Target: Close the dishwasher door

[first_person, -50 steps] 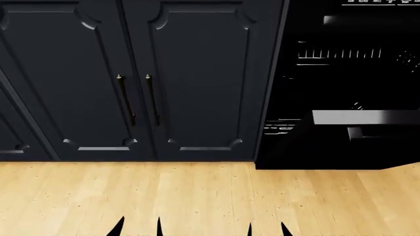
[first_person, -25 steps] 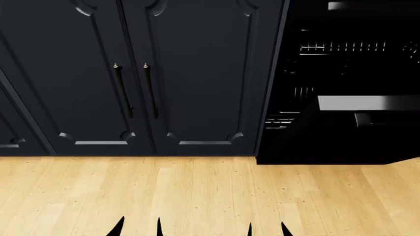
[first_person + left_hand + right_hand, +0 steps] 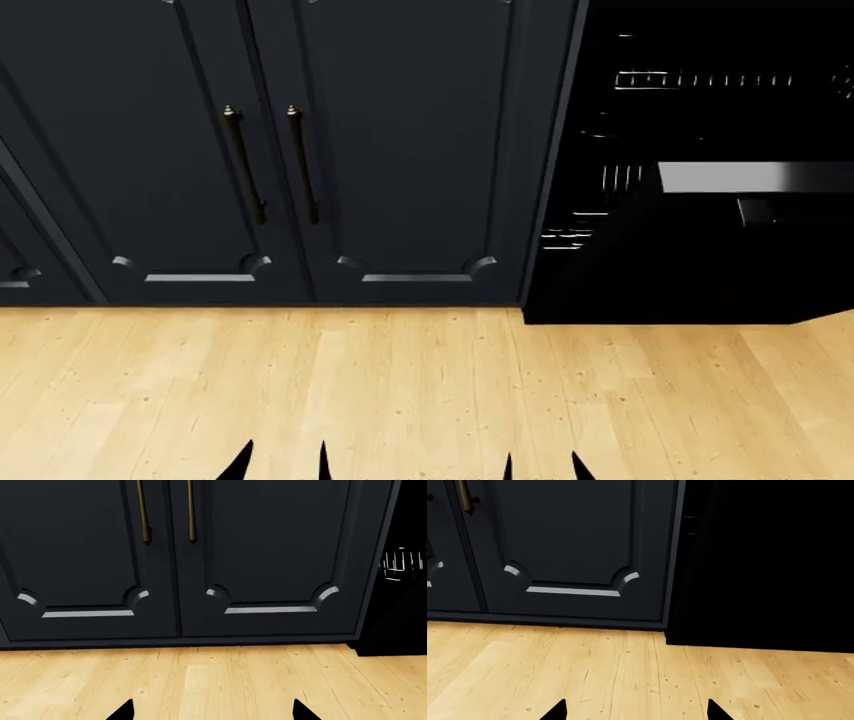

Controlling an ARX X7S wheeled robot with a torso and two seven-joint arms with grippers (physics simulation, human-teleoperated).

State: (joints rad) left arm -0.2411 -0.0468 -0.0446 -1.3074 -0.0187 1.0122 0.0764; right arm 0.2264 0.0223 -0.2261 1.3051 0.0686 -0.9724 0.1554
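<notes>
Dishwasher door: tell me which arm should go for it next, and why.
Probably the right. In the head view the dishwasher door hangs partly open at the right, beyond the right gripper. The left gripper faces the navy cabinet doors. Both grippers are open, empty and well short of the door.

Two cabinet doors (image 3: 267, 150) are filling the upper left and centre of the head view, their two vertical handles (image 3: 274, 165) sitting side by side at the seam between them. The dishwasher door (image 3: 694, 250) is occupying the right side, hanging open just beside the right cabinet door, with racks (image 3: 707, 80) showing behind and above it in the upper right. The floor (image 3: 427, 390) is spreading across the lower half, in front of everything, running up to the cabinet bases.
</notes>
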